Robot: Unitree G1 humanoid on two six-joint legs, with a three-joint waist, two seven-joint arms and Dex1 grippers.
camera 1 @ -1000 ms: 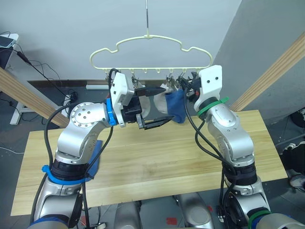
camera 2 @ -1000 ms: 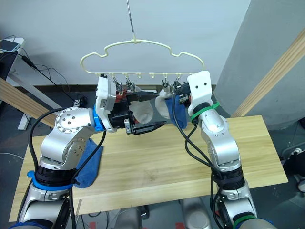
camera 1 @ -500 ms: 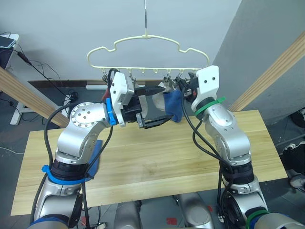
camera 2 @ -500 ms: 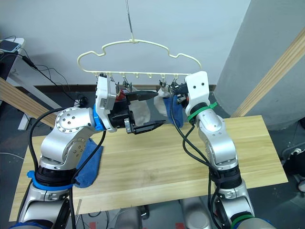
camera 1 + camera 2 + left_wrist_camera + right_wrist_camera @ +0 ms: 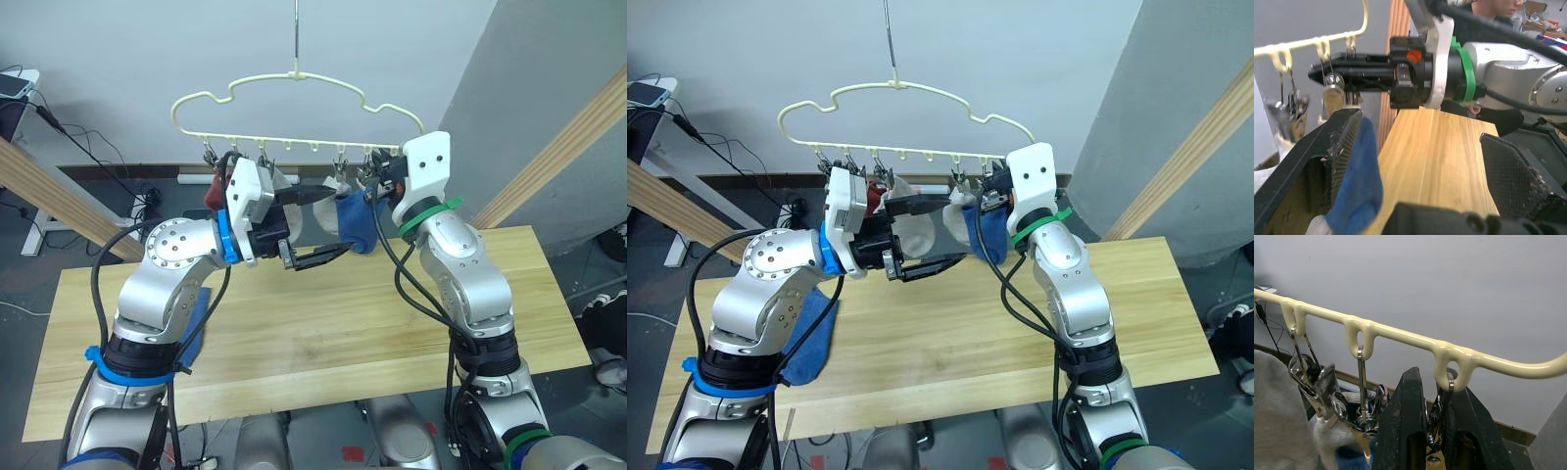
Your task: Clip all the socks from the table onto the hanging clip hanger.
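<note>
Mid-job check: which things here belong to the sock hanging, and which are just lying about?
Job: hanger, hung blue sock, grey sock, red sock, blue sock on the table, left gripper, right gripper pinching a clip.
Lying about: wooden beam, floor cables, phone.
</note>
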